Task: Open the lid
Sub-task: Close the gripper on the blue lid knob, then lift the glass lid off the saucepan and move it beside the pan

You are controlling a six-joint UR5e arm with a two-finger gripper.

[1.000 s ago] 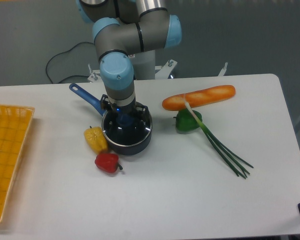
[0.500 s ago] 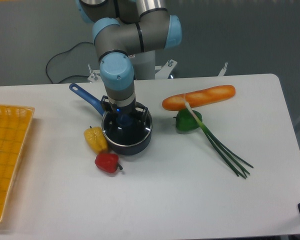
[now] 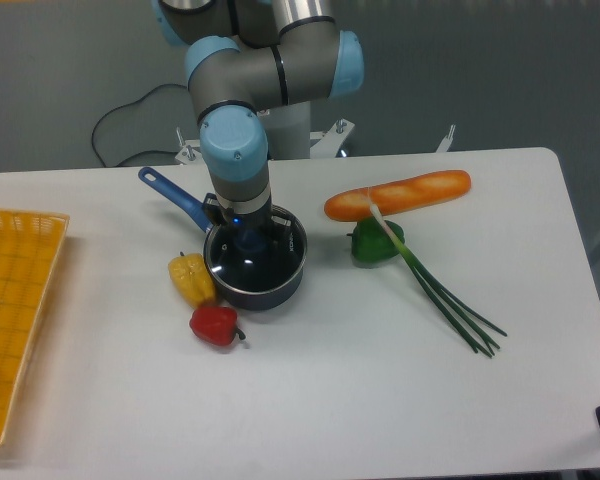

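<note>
The gripper (image 3: pixel 248 237) stood down on the lid (image 3: pixel 256 264); its opening could not be told. A yellow pepper (image 3: pixel 191 278) crowded the saucepan (image 3: pixel 250 272), with bare table (image 3: pixel 310 400) in front.

A robot lab or test room, not a real kitchen. A grey and light-blue arm (image 3: pixel 250 80) stands bolted on a metal base at the far edge of a plain white tabletop (image 3: pixel 330 390), with a black cable (image 3: pixel 120 125) lying on the grey floor behind. The kitchen things look like props laid out for trials: a saucepan (image 3: pixel 255 265), peppers (image 3: pixel 192 278), a baguette (image 3: pixel 398 195), spring onions (image 3: pixel 445 295) and a yellow basket (image 3: pixel 15 310).
</note>
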